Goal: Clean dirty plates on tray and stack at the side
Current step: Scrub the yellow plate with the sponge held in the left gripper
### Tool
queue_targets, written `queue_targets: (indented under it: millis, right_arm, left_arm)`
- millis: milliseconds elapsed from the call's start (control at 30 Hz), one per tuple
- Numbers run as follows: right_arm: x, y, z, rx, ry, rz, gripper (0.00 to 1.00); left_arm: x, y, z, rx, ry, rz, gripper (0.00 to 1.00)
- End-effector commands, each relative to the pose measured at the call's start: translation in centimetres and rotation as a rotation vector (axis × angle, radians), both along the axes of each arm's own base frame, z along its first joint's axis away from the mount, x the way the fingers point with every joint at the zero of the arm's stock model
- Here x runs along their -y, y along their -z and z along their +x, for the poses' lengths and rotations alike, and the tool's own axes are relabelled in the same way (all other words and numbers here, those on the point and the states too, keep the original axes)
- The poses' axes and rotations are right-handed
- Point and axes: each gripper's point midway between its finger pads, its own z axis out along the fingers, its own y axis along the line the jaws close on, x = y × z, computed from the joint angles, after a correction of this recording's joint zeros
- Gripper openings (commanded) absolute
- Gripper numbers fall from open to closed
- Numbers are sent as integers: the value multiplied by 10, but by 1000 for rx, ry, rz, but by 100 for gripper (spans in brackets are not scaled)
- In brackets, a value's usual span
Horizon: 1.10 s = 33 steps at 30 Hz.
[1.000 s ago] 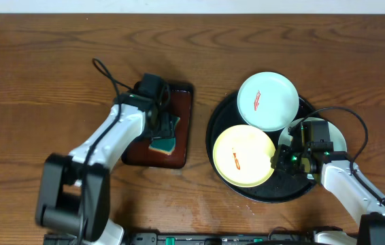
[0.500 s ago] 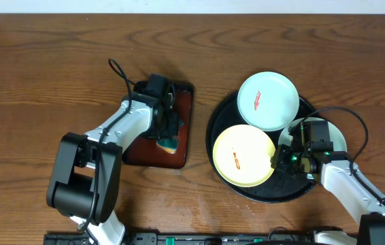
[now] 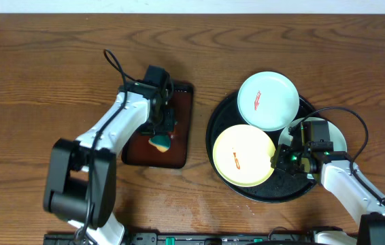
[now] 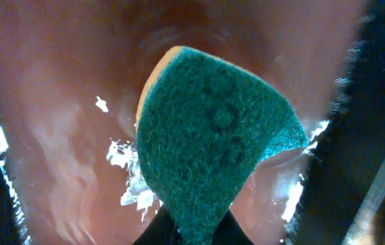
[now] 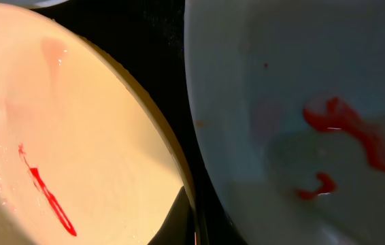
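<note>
From overhead, the large black tray (image 3: pixel 214 121) sits on the right half of the wooden table (image 3: pixel 43 68). It holds a pale mint plate (image 3: pixel 268 101) at its far side and a pale yellow plate (image 3: pixel 243 155) at its near left, each with a red smear. A white plate (image 3: pixel 340 140) shows only partly at the right rim, behind the right arm. The right gripper (image 3: pixel 289 158) sits low at the yellow plate's right edge; it is shut. To the left, the left gripper (image 3: pixel 162 131) hangs over the small red-brown tray (image 3: pixel 182 109), pinching a sponge (image 3: pixel 160 143).

The left wrist view shows the sponge (image 4: pixel 213 143) green side up, with a yellow edge. Its lower end is clamped between the dark fingertips of the left gripper (image 4: pixel 196 233), above the wet, glinting red-brown tray (image 4: pixel 56 136).

The right wrist view shows the yellow plate (image 5: pixel 77 122) on the left and the white plate (image 5: pixel 281 82) on the right, both streaked with red. A strip of black tray (image 5: pixel 158 54) shows between them. The right gripper (image 5: pixel 189 221) is only a dark wedge at the yellow plate's rim.
</note>
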Motion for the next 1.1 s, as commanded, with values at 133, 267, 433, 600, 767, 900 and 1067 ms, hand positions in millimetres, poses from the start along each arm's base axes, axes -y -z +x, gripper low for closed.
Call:
queue_targets:
  millis: [133,267,433,600,767,900,1067]
  right_arm:
    - [16,7,3,-1,40,-93,1]
    - [16,7,3,-1,41,-93,1]
    - [16,7,3,-2,41,-93,1]
    - [16,7,3,-2,41,-93,1]
    - [16,7,3,-3,41,-93,1]
    - [16,7,3,-3,41,-93,1]
    - [16,8,2,-6,41,-93,1]
  left_arm:
    - [37,-74,5,145,33,-169,7]
    - [74,-81,-5,161,71,-216,7]
    - [136,-63,-18,149,141,-267,7]
    - [202,-30,-48,59,234,-350,7]
    - [224,6,-71,-37,229,-329,8]
    - [225,27,-83,-107,214,-306,7]
    - [190,34,-58,-39,130,-147,8]
